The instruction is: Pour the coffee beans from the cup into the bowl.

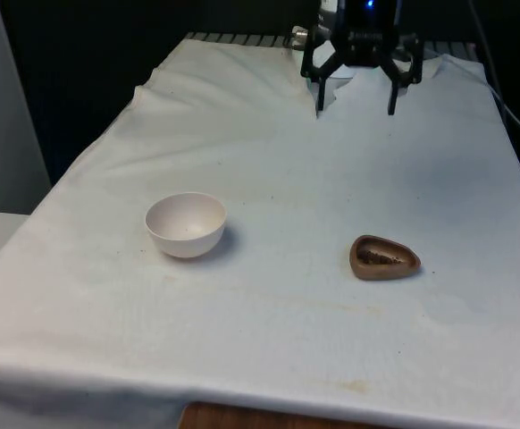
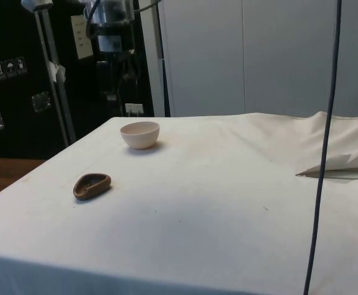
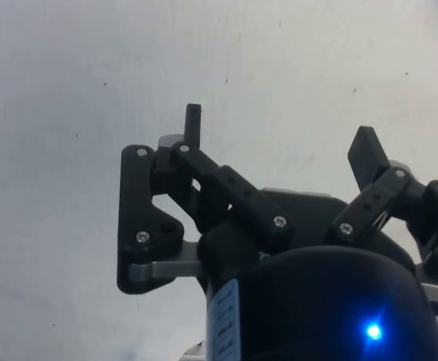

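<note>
A small brown cup (image 1: 383,257) holding dark coffee beans sits on the white cloth toward the front view's right; the side view has the cup (image 2: 91,185) near the table's left edge. A white bowl (image 1: 186,224) stands toward the front view's left, and in the side view the bowl (image 2: 140,134) lies beyond the cup. My gripper (image 1: 355,111) hangs open high above the table, a little behind the cup and apart from it, with nothing between its fingers (image 3: 194,120). Bare cloth lies under the gripper (image 3: 283,139) in the wrist view.
The white cloth (image 1: 287,188) is rumpled near the far edge, with a raised fold (image 2: 342,161) at the side view's right. A dark cable (image 2: 323,147) hangs down in front of the side camera. Bare wood shows beyond the table's front edge.
</note>
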